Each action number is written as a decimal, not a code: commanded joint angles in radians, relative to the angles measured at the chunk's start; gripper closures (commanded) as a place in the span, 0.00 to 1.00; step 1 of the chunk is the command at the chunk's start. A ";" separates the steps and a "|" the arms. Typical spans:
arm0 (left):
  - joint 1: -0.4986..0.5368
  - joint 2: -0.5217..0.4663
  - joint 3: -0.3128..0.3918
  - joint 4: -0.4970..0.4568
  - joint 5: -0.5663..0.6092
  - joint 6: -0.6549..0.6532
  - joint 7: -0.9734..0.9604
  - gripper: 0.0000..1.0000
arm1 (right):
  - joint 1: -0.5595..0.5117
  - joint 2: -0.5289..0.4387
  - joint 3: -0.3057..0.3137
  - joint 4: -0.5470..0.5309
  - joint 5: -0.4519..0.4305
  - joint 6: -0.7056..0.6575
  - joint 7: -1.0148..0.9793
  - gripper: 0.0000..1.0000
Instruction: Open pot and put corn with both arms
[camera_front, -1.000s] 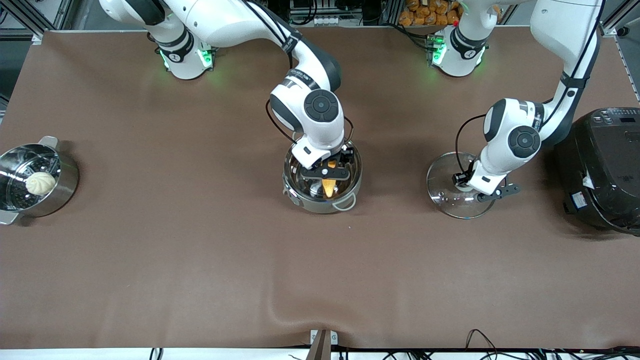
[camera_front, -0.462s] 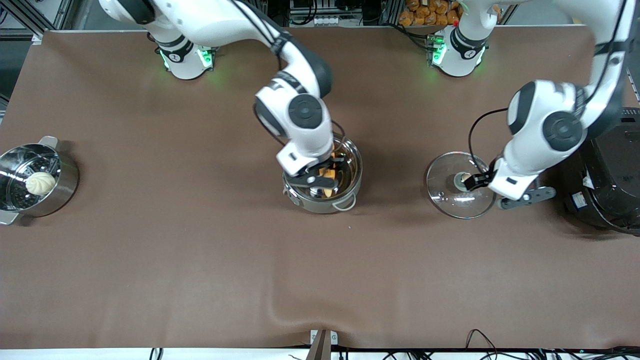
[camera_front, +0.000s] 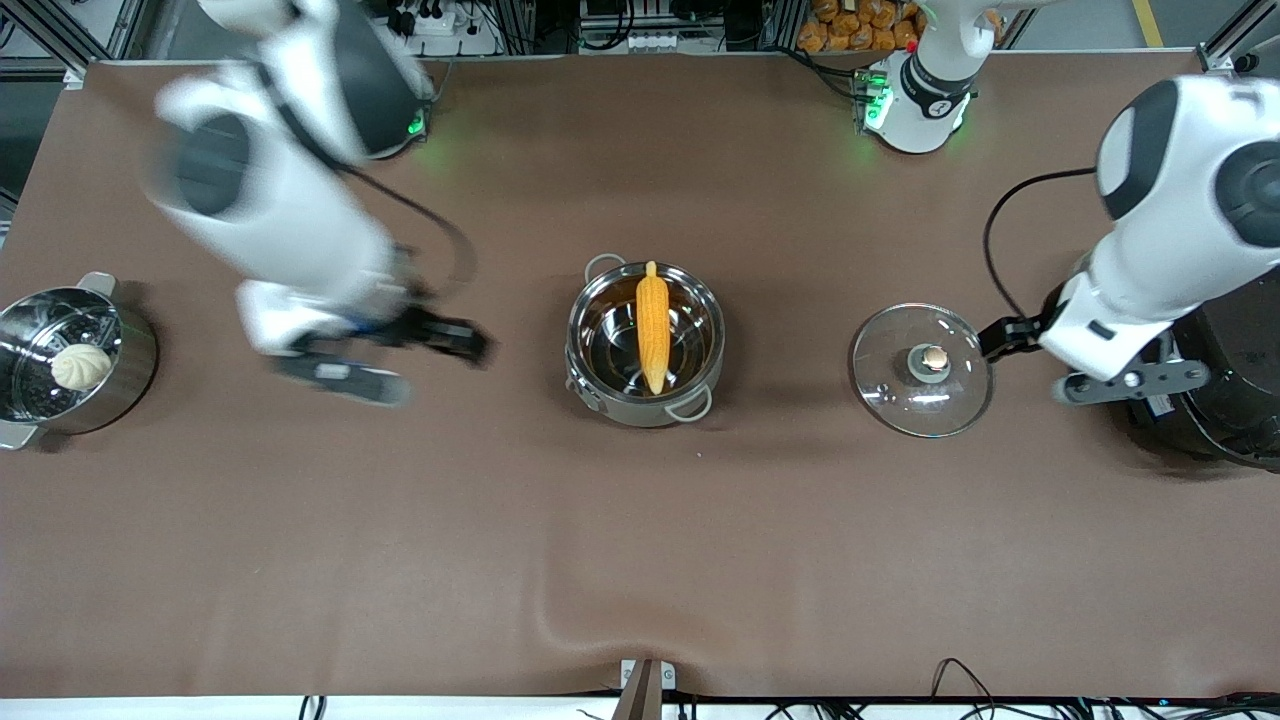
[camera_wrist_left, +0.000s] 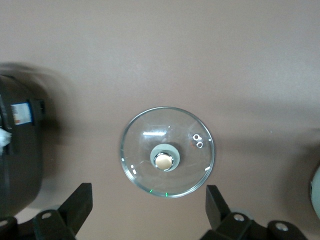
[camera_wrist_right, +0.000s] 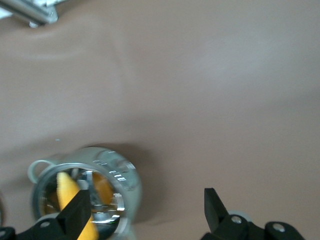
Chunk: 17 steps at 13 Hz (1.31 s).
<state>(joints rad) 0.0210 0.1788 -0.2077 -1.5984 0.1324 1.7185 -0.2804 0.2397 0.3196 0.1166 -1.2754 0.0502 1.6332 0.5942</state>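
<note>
The steel pot (camera_front: 590, 392) stands open at the table's middle, and the yellow corn (camera_front: 652, 325) lies inside it. Its glass lid (camera_front: 900, 395) with the tan knob (camera_front: 933, 357) lies flat on the table toward the left arm's end. My left gripper (camera_front: 1012, 336) is open and empty, raised beside the lid; in the left wrist view (camera_wrist_left: 147, 194) the lid (camera_wrist_left: 150, 160) shows below it. My right gripper (camera_front: 450, 340) is open and empty, raised over bare table toward the right arm's end; the right wrist view (camera_wrist_right: 146, 199) shows the pot (camera_wrist_right: 131, 186) and the corn (camera_wrist_right: 65, 190).
A steel steamer pot (camera_front: 135, 375) holding a white bun (camera_front: 80, 367) stands at the right arm's end. A large black rice cooker (camera_front: 1225, 400) stands at the left arm's end, close to the left gripper. The brown cloth has a fold (camera_front: 560, 610) near the front edge.
The right gripper let go of the corn in the pot and swung up and away toward the right arm's end. The left gripper released the lid's knob and rose toward the rice cooker.
</note>
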 joint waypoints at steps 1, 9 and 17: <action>0.007 -0.004 -0.010 0.098 -0.013 -0.106 0.030 0.00 | -0.156 -0.140 0.015 -0.113 0.002 -0.042 -0.222 0.00; 0.057 -0.108 0.002 0.129 -0.129 -0.220 0.127 0.00 | -0.347 -0.324 -0.106 -0.271 -0.009 -0.023 -0.715 0.00; -0.023 -0.148 0.102 0.078 -0.132 -0.214 0.142 0.00 | -0.368 -0.347 -0.106 -0.297 -0.049 -0.006 -0.718 0.00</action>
<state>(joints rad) 0.0032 0.0566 -0.1252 -1.5001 0.0177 1.5056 -0.1735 -0.1065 0.0029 -0.0030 -1.5394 0.0128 1.6078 -0.1097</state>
